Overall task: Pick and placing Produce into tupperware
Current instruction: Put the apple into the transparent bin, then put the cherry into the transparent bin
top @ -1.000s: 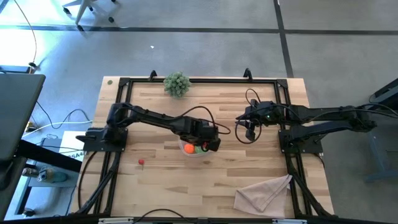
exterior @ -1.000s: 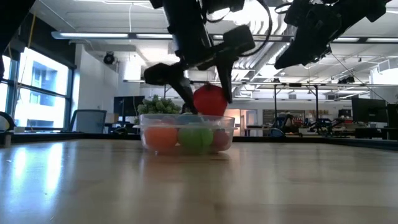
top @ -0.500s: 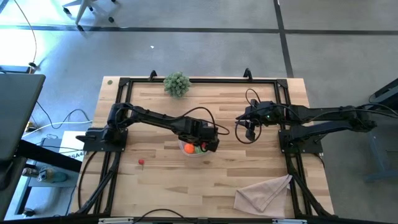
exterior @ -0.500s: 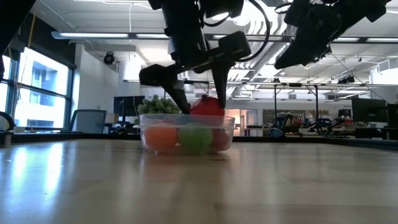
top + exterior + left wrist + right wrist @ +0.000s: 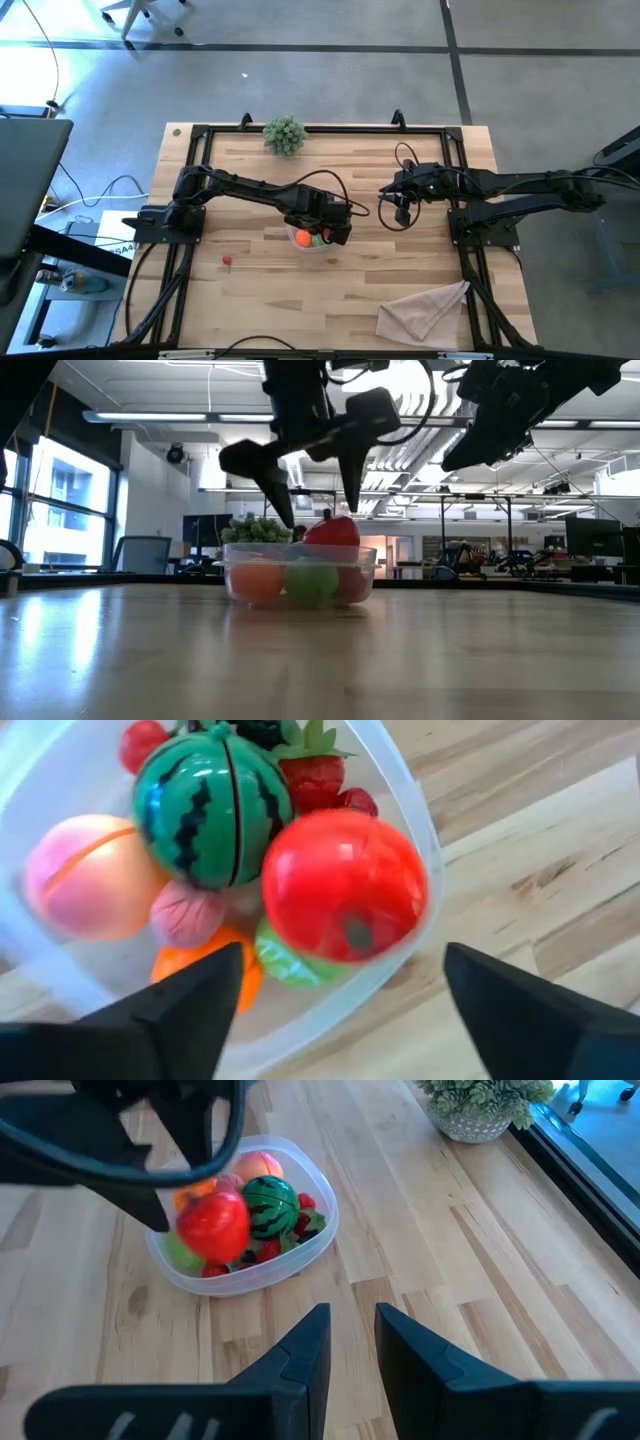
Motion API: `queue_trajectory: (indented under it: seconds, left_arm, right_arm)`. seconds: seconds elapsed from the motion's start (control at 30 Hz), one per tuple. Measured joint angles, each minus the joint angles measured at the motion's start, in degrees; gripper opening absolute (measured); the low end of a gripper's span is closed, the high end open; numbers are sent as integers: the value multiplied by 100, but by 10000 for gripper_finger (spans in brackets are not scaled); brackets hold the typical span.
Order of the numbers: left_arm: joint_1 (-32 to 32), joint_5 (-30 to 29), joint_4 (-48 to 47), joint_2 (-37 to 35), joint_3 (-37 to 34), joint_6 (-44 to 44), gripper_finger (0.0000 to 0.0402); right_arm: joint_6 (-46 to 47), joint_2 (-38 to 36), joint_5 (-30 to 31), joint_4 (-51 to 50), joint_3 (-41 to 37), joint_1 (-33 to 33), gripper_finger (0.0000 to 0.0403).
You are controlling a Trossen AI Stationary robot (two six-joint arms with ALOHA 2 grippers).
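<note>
The clear tupperware (image 5: pixel 315 240) (image 5: pixel 300 573) stands mid-table and holds the produce. In it are a green striped melon (image 5: pixel 210 805), a pink-orange peach (image 5: pixel 85 875), a strawberry (image 5: pixel 315 775) and smaller pieces. A round red fruit (image 5: pixel 345 885) (image 5: pixel 332 532) lies on top of them, its top above the rim. My left gripper (image 5: pixel 312 500) (image 5: pixel 345 1010) hangs open just above it, one finger on either side, touching nothing. My right gripper (image 5: pixel 350 1345) waits high at the table's right, its fingers a narrow gap apart and nothing between them. One small red piece (image 5: pixel 227 261) lies on the table toward the near left.
A bushy green plant (image 5: pixel 284 134) (image 5: pixel 480 1105) stands at the far edge. A beige cloth (image 5: pixel 425 310) lies crumpled at the near right. Bare wood stretches between the tupperware and the cloth, and around the small red piece.
My left gripper has opened wider and let go of the round red fruit. The fruit has sunk a little and settled on the other produce in the tupperware. The gripper has then risen slightly clear of it.
</note>
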Motion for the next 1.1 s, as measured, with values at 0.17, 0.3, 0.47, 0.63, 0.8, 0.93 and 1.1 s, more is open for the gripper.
queue_trajectory:
  seconds: [0.17,0.3,0.47,0.63,0.8,0.93,1.1]
  left_arm:
    - [0,-35,-527,0,386,-6,392]
    - [2,-66,-853,0,563,-54,390]
    - [0,-30,-1834,-4,839,-638,397]
    - [4,-23,-3123,-30,842,-2334,396]
    - [4,-64,-3266,-313,454,-2767,397]
    - [0,162,-3272,-785,49,-2676,396]
    - [-36,-50,-3161,-1823,-1002,-3266,395]
  right_arm:
    - [0,2,0,0,1,-2,71]
    - [0,0,1,0,0,0,71]
    - [0,2,0,0,-1,0,71]
    - [0,0,1,0,-1,0,71]
    - [0,2,0,0,-1,0,71]
    - [0,0,0,9,0,-1,71]
    - [0,2,0,-4,-1,-1,71]
